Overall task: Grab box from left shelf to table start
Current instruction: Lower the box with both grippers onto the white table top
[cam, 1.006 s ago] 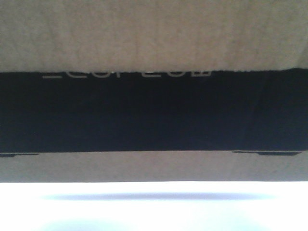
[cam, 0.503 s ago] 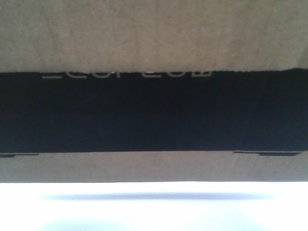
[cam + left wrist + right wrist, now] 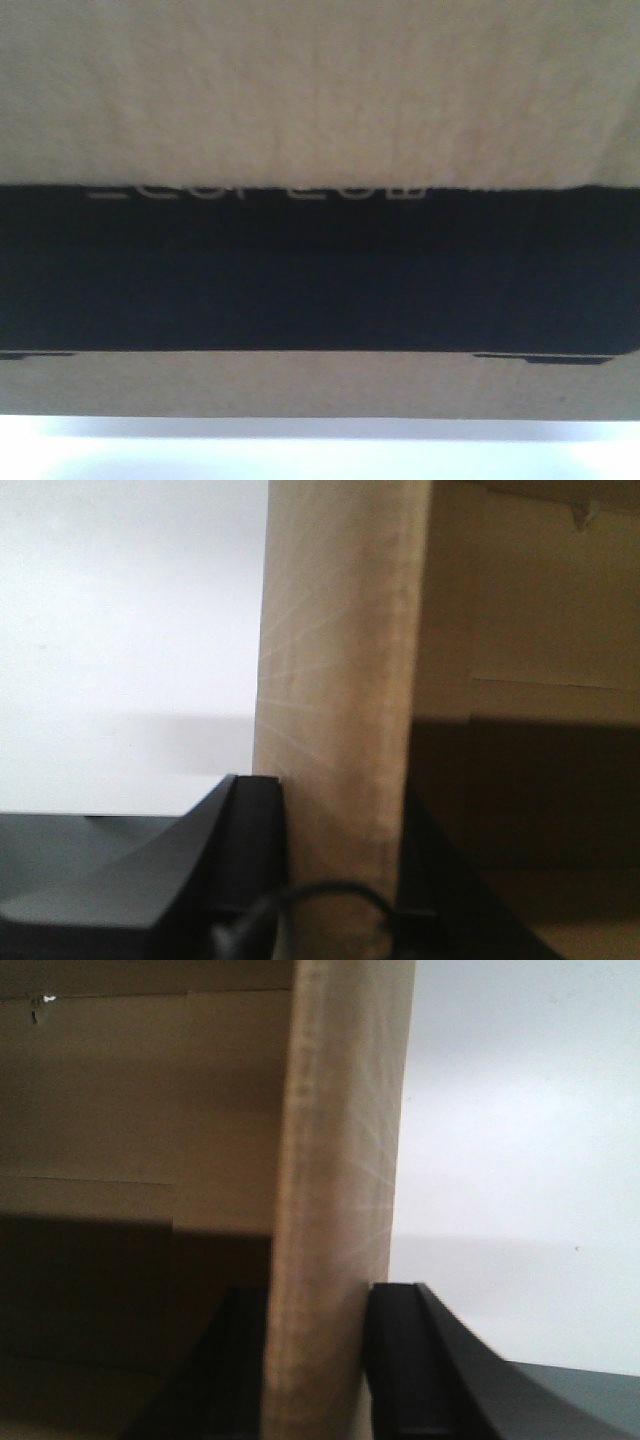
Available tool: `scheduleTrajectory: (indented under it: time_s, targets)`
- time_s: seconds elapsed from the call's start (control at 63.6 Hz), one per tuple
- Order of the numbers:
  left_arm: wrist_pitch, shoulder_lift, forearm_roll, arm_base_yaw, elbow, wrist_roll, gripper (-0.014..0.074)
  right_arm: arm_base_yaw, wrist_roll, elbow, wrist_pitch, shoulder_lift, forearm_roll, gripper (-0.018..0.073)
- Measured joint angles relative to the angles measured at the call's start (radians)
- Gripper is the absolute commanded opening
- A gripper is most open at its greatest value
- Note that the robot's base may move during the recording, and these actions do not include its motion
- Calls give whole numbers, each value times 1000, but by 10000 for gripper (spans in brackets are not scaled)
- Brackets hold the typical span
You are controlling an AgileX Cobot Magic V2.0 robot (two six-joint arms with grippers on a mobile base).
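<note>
Box held at both side walls above the table.
The box (image 3: pixel 320 260) fills the front view, the white table (image 3: pixel 320 460) just below; left gripper (image 3: pixel 335 880) and right gripper (image 3: pixel 315 1360) each clamp a cardboard wall.

The box (image 3: pixel 320 100) overfills the front view, cut off at the top and both sides, its white lettering (image 3: pixel 255 190) blurred and half lost at the black panel's edge. Each wrist view shows the gripped cardboard wall and part of the box's inside; the left hand (image 3: pixel 335 880) and right hand (image 3: pixel 315 1360) are cropped at the bottom.
</note>
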Motion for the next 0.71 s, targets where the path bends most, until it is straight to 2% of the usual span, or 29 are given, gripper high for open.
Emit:
scheduleTrajectory:
  time_s: [0.409, 0.707]
  targets:
    - [-142, 345, 31, 2, -80, 13, -15, 0, -23, 0, -173, 281, -36, 57]
    - [-165, 456, 40, 2, -93, 13, -15, -2, -55, 4, -272, 396, -46, 57]
